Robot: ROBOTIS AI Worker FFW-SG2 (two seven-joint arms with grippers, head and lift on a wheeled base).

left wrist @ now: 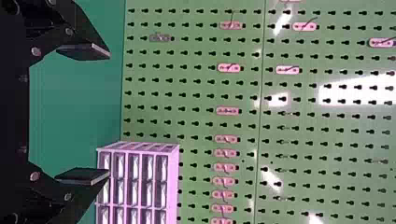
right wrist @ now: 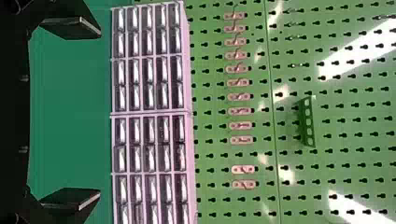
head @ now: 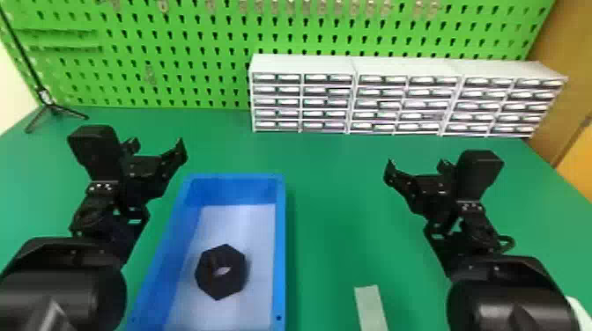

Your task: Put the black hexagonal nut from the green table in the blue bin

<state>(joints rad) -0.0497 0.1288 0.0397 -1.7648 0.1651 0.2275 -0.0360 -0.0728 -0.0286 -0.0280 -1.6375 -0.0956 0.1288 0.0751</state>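
The black hexagonal nut lies flat on the pale floor of the blue bin, which stands on the green table. Left of the bin's far end my left gripper is held with nothing between its fingers; in the left wrist view the left gripper stands wide open. Well to the right of the bin is my right gripper, above the table. The right wrist view has the right gripper open as well, its two fingers far apart and empty.
White drawer cabinets line the table's back right, before a green pegboard with hooks. A black tripod stand is at the back left. Between bin and right arm, a pale strip lies near the front.
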